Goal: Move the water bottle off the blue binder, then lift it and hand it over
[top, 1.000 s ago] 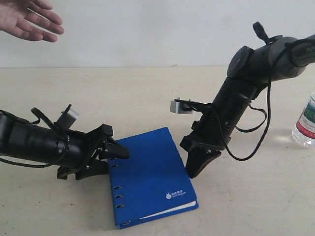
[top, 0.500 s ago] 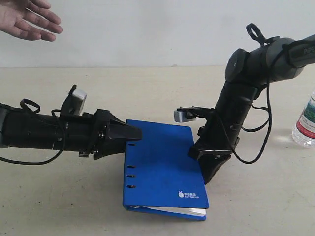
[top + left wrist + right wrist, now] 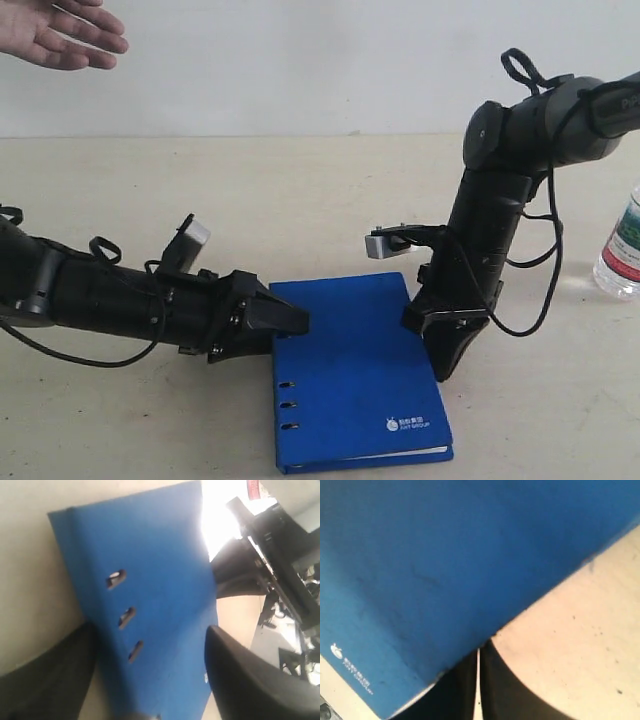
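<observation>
The blue binder (image 3: 350, 385) lies flat and closed on the table, with nothing on it. The water bottle (image 3: 622, 245) stands apart at the far right edge, partly cut off. My left gripper (image 3: 290, 318) lies low at the binder's far left corner. In the left wrist view it (image 3: 150, 627) is open, with blue cover (image 3: 150, 555) and spine holes between its fingers. My right gripper (image 3: 445, 372) points down at the binder's right edge, shut and empty. In the right wrist view its tips (image 3: 479, 650) meet beside the cover (image 3: 420, 555).
A person's open hand (image 3: 60, 35) hovers at the top left. A white wall stands behind the beige table (image 3: 250, 200). The binder's front edge lies close to the bottom of the exterior view.
The binder has slid right and toward the front, turning slightly. Both grippers moved with it; the right arm dropped lower. The bottle has not moved.
</observation>
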`<state>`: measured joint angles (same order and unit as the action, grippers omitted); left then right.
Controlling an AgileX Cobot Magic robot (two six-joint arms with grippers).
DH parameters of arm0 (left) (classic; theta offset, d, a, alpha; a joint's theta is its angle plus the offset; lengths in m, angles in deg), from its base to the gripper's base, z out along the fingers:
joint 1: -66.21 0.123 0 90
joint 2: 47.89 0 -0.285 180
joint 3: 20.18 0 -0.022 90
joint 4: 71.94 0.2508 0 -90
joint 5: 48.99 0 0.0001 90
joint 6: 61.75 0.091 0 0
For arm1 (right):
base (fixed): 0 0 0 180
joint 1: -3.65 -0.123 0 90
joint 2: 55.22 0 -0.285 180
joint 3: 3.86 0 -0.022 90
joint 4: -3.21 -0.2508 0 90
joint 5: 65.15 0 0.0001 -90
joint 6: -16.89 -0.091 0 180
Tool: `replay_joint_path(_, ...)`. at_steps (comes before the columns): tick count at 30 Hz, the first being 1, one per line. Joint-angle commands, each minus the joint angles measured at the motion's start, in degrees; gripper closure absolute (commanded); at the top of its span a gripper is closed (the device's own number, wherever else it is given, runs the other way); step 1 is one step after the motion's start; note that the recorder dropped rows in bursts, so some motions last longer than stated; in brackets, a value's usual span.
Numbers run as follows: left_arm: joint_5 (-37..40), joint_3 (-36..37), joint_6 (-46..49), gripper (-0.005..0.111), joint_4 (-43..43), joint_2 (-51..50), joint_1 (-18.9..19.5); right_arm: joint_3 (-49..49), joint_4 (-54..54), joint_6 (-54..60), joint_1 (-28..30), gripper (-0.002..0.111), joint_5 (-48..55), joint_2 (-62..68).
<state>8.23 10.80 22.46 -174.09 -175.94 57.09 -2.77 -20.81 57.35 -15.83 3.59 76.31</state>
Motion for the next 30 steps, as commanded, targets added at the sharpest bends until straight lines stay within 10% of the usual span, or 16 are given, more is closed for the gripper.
replay_joint_path(1,12.74,-1.57,5.59,0.049,2.2,1.58,-2.92,0.55,-10.21,0.35,-1.15,0.108,-5.12,-0.32)
replay_joint_path(16,12.74,-3.81,7.46,0.051,2.2,5.05,-9.56,0.55,-21.09,12.6,-1.15,0.108,-1.16,-0.32)
replay_joint_path(25,-0.86,-3.81,-6.48,0.072,12.21,4.95,-9.42,0.55,-20.99,12.6,-1.15,0.108,1.19,-0.32)
replay_joint_path(30,-4.67,-3.81,-7.15,0.102,12.48,6.07,-9.31,0.55,-20.65,13.15,-1.04,0.108,-0.18,-1.21)
